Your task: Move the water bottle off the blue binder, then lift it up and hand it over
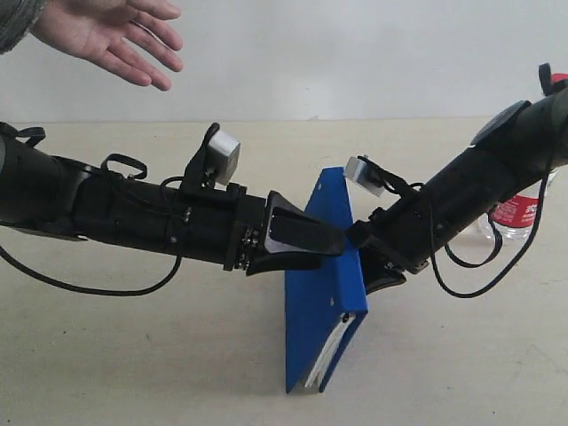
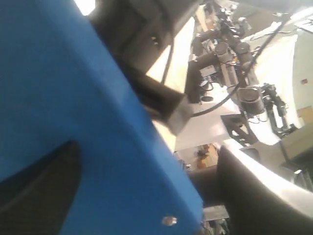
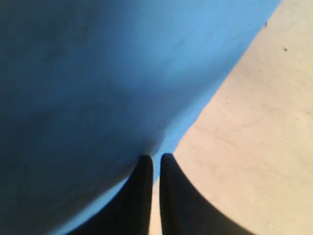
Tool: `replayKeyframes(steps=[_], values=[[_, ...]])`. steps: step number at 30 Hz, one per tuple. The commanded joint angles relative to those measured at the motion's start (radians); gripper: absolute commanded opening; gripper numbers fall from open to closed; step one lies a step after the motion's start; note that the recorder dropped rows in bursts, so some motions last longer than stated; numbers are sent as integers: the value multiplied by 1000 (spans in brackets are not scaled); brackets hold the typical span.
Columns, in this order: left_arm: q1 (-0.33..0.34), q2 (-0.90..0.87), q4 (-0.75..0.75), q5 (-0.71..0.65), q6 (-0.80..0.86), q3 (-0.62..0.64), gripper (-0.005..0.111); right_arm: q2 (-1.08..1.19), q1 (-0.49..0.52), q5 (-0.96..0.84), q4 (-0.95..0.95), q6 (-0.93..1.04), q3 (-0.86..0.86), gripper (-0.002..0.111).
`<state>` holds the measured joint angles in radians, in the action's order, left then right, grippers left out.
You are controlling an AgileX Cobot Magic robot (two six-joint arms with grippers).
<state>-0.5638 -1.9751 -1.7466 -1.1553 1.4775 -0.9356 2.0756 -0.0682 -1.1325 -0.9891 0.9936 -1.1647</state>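
First, exterior view: the blue binder point(image 1: 324, 293) is seen stood on one edge on the bench point(image 1: 133, 355), leaning, with white pages visible at its low corner. It is flanked by both arms. The left gripper point(image 1: 324, 250) is positioned from the left, jaws spread wide at the upper part of the binder's edge. The right gripper point(image 1: 367, 256) is set against the binder from the right, about level with the left one. The water bottle point(image 1: 519, 213) is found off the binder, on the bench at far right, well apart from it and largely hidden behind the right arm; only the red label and some clear body are made out. An open human hand point(image 1: 102, 34), fingers spread, is seen above the left arm at top left, touching nothing.

Next, left wrist view: the binder's blue cover is seen filling one side, set between the wide jaws. One of the fingers point(image 2: 259, 196) is seen apart from it, background showing in the gap. The jaws are not closed on it.

Lastly, right wrist view: the jaws are seen closed to a thin slit, tips at the binder's edge, bench alongside. Whether the cover is pinched cannot be told.
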Motion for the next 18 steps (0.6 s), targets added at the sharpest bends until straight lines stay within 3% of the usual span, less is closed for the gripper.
replayKeyframes(steps=[1, 9, 15, 18], values=[[-7, -3, 2, 61, -16, 10, 72, -10, -1, -55, -24, 3, -7, 0], [-7, -3, 2, 74, -102, 10, 73, -10, -1, -89, -26, 39, -7, 0], [-7, 32, 7, 224, -133, -26, 75, -39, -18, -89, -93, 111, -7, 0], [-7, 81, 87, 299, -154, -37, 75, -88, -47, -89, -100, 144, -7, 0]])
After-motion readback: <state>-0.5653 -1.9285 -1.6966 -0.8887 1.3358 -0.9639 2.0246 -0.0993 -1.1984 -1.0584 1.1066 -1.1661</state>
